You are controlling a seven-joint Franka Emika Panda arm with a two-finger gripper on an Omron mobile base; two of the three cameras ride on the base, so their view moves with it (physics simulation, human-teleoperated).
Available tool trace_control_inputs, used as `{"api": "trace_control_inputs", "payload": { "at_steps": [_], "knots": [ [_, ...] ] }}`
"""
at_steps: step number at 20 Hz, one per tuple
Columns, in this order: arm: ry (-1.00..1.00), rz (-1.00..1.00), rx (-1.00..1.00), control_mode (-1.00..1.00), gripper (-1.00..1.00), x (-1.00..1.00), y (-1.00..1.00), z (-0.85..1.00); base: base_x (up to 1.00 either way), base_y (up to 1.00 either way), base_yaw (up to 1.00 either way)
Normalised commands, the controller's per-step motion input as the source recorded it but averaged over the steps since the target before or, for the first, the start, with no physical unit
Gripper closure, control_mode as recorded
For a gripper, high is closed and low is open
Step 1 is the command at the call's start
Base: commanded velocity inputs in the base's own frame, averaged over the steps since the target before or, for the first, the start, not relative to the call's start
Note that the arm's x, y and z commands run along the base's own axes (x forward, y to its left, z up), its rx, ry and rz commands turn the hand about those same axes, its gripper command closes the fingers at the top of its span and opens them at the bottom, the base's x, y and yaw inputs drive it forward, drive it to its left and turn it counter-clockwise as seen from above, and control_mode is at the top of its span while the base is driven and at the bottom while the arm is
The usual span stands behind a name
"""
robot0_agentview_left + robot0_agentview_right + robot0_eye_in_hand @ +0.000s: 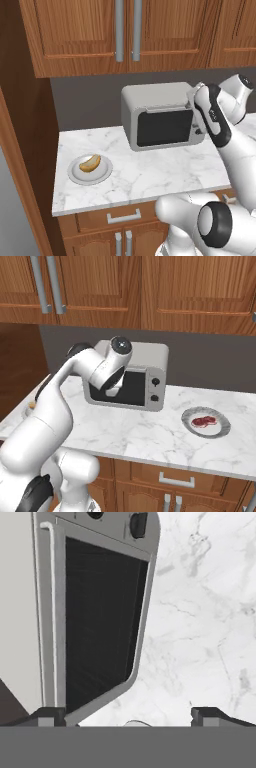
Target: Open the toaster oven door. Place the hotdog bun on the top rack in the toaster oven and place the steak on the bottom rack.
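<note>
The toaster oven [159, 116] stands on the white marble table [145, 172], at about 12 o'clock of its top in the left base view, and the toaster oven door [97, 619] is shut. The gripper [129, 714] is seen with its fingers wide apart and nothing between them, close in front of the door. The thin handle bar [54, 607] along the door's edge is not yet between the fingers.

The hotdog bun [90, 163] lies on a plate [103, 172] at about 8 o'clock of the table. The steak [204, 421] lies on another plate [223, 427] at 3 o'clock from the oven in the right base view.

Several things could go wrong. If the fingers are closed beside the bar, the glass may only be pushed and the door stays shut. If the pull is not along the door's swing, the light oven may be dragged forward. The racks are hidden behind the dark glass, so top and bottom cannot be checked yet.
</note>
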Motion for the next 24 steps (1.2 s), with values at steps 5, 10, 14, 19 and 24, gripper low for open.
{"api": "trace_control_inputs", "payload": {
  "at_steps": [5,10,14,19,24],
  "knots": [
    [0.02,-0.05,0.00,-1.00,-1.00,0.26,0.02,-0.02,0.00,0.00,0.00],
    [0.02,-0.04,0.00,-1.00,-1.00,0.29,0.00,-0.06,0.00,0.00,0.00],
    [0.02,-0.03,0.00,-1.00,-1.00,0.27,0.00,-0.15,0.00,0.00,0.00],
    [0.03,0.00,0.00,-1.00,-1.00,0.26,0.00,-0.20,0.00,0.00,0.00],
    [0.01,0.00,0.00,-1.00,-1.00,0.29,0.00,-0.17,0.00,0.00,0.00]
  ]
}}
